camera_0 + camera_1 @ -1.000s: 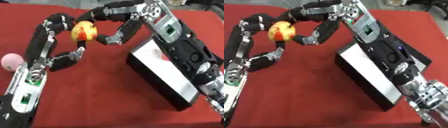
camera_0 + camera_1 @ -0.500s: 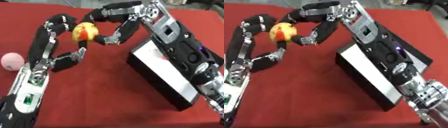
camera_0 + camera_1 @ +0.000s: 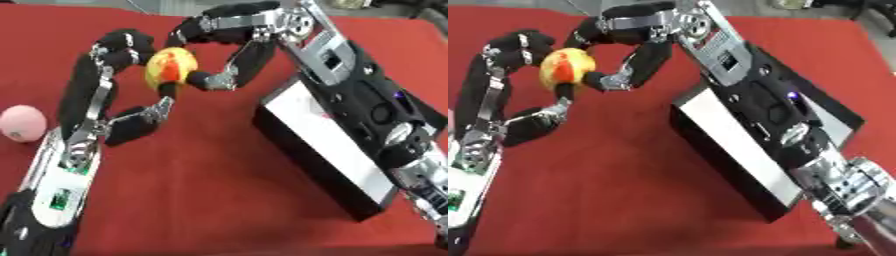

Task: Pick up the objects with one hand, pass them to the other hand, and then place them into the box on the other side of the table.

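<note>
A yellow and red ball [image 3: 170, 68] is held above the red table between both hands. My left hand [image 3: 93, 95] reaches up from the left, its fingers curled over the ball's left side and its thumb under it. My right hand [image 3: 248, 54] comes in from the upper right, with fingers arched over the top of the ball and a fingertip against its right side. A pink ball [image 3: 22, 123] lies on the cloth at the far left. The black box [image 3: 311, 162] with a white inside stands at the right, partly hidden by my right forearm.
The red cloth [image 3: 201, 190] covers the table from the far edge down to the front edge. My right forearm [image 3: 780, 115] lies across the box's far half. Grey floor shows beyond the table's far edge.
Almost nothing: the yellow and red ball and both hands around it have sunk very slightly. The pink ball and the box have not moved.
</note>
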You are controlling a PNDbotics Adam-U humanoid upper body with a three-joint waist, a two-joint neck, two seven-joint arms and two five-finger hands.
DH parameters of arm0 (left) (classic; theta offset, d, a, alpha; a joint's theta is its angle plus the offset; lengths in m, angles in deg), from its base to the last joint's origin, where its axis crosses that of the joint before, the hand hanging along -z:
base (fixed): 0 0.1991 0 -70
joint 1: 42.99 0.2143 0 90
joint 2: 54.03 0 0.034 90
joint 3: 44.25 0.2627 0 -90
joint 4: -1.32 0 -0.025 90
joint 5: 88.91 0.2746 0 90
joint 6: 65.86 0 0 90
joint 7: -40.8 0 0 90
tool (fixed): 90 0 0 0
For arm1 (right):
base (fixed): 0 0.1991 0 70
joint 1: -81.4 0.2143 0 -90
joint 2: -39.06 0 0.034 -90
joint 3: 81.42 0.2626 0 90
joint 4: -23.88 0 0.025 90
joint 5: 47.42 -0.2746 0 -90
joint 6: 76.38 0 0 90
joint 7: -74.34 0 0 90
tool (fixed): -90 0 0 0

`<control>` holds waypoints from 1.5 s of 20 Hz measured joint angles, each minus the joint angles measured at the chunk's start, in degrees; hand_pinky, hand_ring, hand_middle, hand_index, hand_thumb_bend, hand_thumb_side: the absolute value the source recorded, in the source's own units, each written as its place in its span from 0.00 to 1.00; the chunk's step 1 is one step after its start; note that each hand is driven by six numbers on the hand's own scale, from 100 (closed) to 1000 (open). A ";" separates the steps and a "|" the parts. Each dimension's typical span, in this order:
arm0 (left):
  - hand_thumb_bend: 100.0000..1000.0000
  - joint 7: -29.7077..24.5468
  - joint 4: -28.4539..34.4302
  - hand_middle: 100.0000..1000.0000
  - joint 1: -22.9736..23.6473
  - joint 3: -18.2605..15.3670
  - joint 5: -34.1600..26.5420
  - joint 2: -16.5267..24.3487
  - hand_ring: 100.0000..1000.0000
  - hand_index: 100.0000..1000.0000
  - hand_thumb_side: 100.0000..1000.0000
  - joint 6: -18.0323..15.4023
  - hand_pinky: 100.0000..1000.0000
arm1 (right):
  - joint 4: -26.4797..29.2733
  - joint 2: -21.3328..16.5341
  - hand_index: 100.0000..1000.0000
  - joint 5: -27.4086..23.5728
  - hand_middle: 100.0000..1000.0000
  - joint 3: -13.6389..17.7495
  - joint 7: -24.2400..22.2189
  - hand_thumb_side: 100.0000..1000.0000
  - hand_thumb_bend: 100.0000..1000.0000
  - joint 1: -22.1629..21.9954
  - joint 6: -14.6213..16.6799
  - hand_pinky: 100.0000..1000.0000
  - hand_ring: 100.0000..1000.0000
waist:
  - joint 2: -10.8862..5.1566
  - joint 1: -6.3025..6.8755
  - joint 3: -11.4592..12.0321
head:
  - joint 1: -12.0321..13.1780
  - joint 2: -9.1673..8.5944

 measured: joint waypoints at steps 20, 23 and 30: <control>0.23 1.36 -1.11 0.54 -0.32 0.12 0.04 -0.66 0.72 0.72 0.28 3.03 0.91 | 2.32 -0.64 0.31 -11.16 0.33 -0.14 4.15 0.08 0.00 -0.93 -10.63 0.89 0.52 | 0.02 0.00 -1.11 | -0.37 0.02; 0.38 1.42 -1.47 0.57 -0.29 0.04 -0.23 -0.78 0.73 0.76 0.40 5.16 0.93 | 3.24 -1.14 0.31 -12.17 0.33 0.00 4.86 0.08 0.00 -1.14 -11.05 0.89 0.51 | 0.02 0.00 -1.36 | -0.37 0.05; 0.54 2.17 -2.20 0.58 0.47 -0.60 -0.89 -0.40 0.74 0.79 0.55 8.63 0.95 | 4.62 -2.08 0.30 -13.67 0.32 0.41 6.86 0.07 0.00 -2.13 -11.11 0.88 0.51 | -0.02 0.03 -2.12 | -0.39 0.32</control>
